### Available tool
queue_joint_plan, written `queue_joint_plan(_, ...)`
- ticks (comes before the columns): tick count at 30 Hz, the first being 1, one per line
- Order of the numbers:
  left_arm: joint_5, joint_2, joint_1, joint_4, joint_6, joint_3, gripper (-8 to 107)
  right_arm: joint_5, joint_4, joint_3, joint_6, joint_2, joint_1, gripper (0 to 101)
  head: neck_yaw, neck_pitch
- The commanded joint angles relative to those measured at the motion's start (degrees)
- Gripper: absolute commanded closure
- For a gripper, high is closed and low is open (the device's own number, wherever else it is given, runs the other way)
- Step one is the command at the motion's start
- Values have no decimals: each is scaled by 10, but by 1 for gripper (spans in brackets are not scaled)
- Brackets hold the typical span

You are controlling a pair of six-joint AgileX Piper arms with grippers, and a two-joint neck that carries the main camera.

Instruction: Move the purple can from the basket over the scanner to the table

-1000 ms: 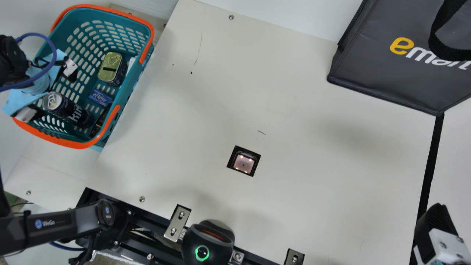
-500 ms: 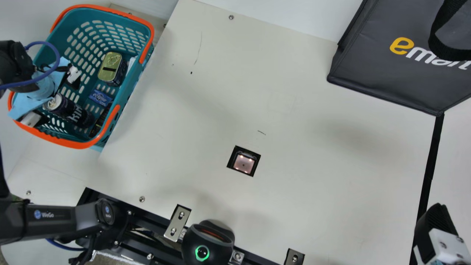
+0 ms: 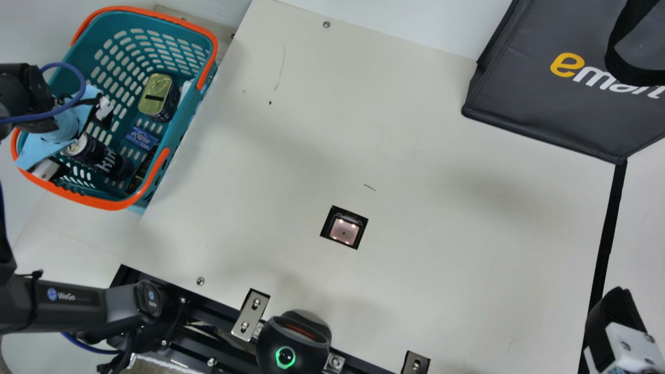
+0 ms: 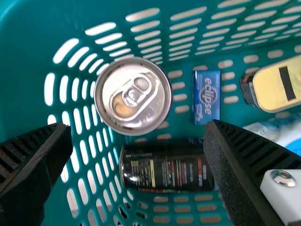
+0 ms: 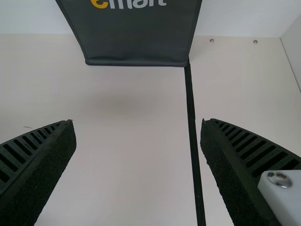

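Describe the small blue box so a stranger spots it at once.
Start with the teal, orange-rimmed basket at the main view's upper left. Inside, the small blue box lies between the silver-topped can and the gold-topped tin. Its flat, squared blue face sets it apart from both.

The basket wall (image 3: pixel 183 129) is standing between the left hand (image 3: pixel 83 145) and the open tabletop (image 3: pixel 415 124); inside, a black can (image 4: pixel 164 167) is lying beside the upright purple can (image 3: pixel 98 155). Room is stretching towards the bag (image 3: pixel 524 109).
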Motion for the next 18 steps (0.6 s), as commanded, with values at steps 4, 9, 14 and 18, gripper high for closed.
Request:
queue_joint_plan(4, -15, 7, -3, 25, -20, 5, 9, 0, 0, 0, 0, 0, 0, 6, 1, -17)
queue_joint_plan(9, -29, 14, -5, 45, -38, 9, 9, 0, 0, 0, 0, 0, 0, 6, 1, -17)
queue_joint_plan(14, -42, 22, -5, 63, -54, 13, 9, 0, 0, 0, 0, 0, 0, 6, 1, -17)
queue_joint_plan(18, -54, 27, -5, 74, -65, 16, 9, 0, 0, 0, 0, 0, 0, 6, 1, -17)
